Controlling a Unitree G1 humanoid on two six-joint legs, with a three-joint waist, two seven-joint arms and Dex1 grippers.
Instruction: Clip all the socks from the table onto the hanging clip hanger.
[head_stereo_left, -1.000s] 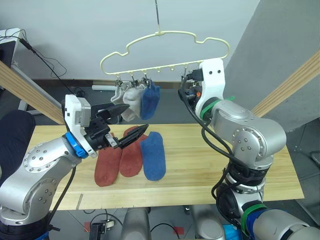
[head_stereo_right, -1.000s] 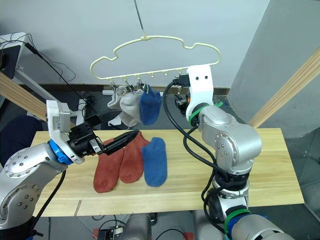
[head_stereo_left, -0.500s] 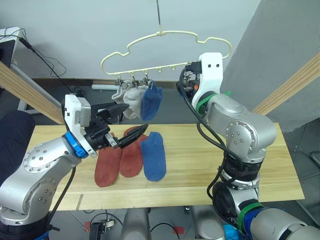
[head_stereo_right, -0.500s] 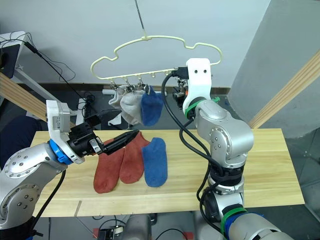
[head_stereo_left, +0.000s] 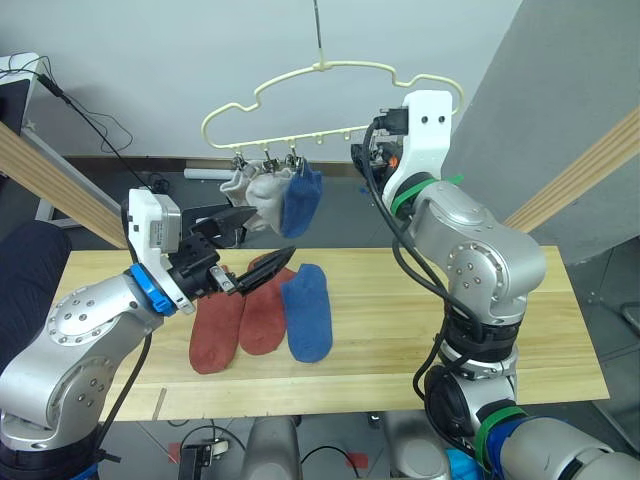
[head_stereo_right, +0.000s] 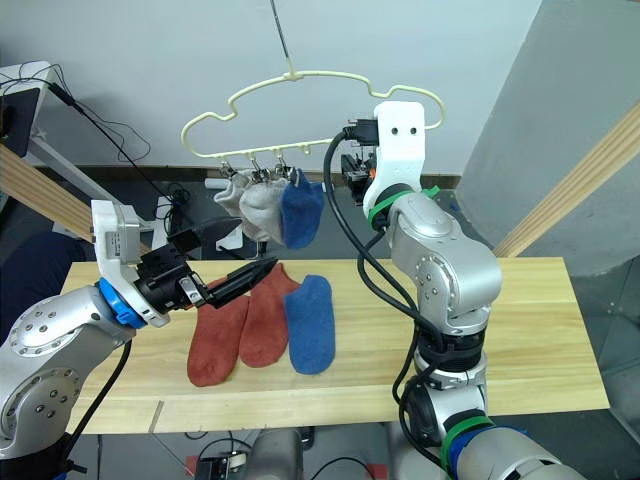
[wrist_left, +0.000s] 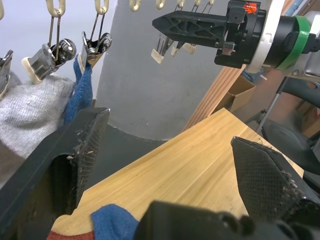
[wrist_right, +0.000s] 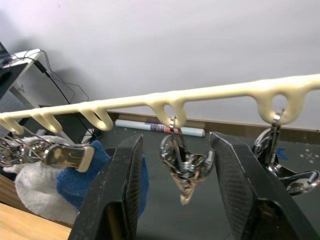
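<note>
The pale-yellow clip hanger (head_stereo_left: 300, 137) hangs above the table (head_stereo_left: 420, 330). Two light grey socks (head_stereo_left: 255, 192) and a blue sock (head_stereo_left: 302, 200) hang from its left clips. Two rust-red socks (head_stereo_left: 215, 332) (head_stereo_left: 262, 312) and another blue sock (head_stereo_left: 307, 312) lie flat side by side on the table. My left gripper (head_stereo_left: 262, 245) is open and empty, hovering high above the table in front of the hung socks. My right gripper (wrist_right: 177, 137) is open up at the hanger's bar, with a free silver clip (wrist_right: 182, 167) between its fingers (wrist_right: 125, 195).
Thick wooden frame poles slant down at the left (head_stereo_left: 60, 185) and the right (head_stereo_left: 580, 170). More free clips (wrist_right: 280, 160) hang along the bar beside my right gripper. The table's right half is bare wood.
My right gripper has risen and closed in on the hanger's bar, now straddling a free clip. The hung socks swayed slightly. My left arm has stayed still.
</note>
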